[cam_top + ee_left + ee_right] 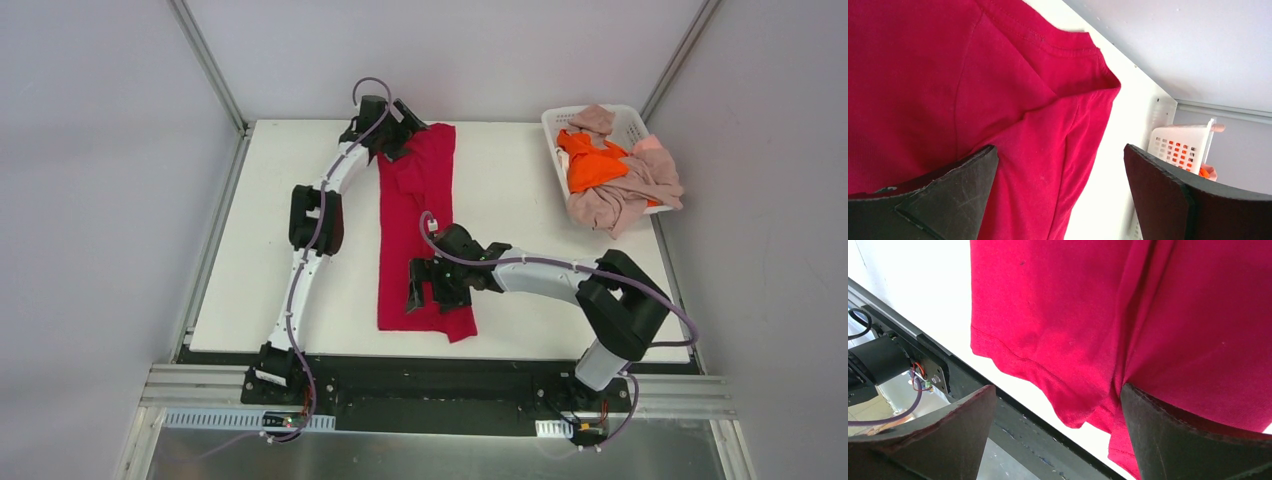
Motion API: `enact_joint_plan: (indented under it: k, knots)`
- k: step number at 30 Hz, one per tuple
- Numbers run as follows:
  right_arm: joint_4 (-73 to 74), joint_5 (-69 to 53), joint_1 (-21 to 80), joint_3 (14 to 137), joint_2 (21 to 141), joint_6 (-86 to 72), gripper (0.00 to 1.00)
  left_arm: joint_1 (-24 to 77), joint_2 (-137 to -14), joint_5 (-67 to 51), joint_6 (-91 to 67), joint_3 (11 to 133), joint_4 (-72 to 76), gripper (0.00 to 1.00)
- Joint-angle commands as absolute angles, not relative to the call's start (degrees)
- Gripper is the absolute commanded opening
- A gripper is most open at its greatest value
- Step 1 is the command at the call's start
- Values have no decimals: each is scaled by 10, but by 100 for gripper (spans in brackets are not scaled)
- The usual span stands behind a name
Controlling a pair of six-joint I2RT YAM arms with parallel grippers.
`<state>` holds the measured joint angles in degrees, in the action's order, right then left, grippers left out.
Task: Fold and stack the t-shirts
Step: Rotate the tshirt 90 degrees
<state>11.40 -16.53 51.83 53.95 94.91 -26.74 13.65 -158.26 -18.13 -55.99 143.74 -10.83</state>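
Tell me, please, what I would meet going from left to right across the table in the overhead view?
left arm → crimson-red t-shirt → white basket, holding the orange t-shirt and pink-beige t-shirts

Robotics lab test cell. Plain pale wall panels set in bare aluminium posts box in a white table. Two machine arms, the left arm and the right arm, are bolted to an extruded metal rail at the near edge. Loose lilac cables run along them. Small circuit boards sit exposed at the bases. One domestic touch: a white plastic basket of t-shirts at the far right corner.
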Motion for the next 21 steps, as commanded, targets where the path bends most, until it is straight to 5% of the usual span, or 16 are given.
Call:
enact_joint_plan:
  k: [1, 8, 21]
  knots:
    - [157, -160, 530, 568, 968, -298, 99, 151, -1629, -135, -583, 1429, -83, 99]
    - [157, -72, 535, 601, 934, -321, 99, 156, -1611, -191, -571, 1420, -26, 99]
    - [313, -4, 553, 593, 796, -281, 94, 159, -1302, -231, -364, 1278, -221, 99]
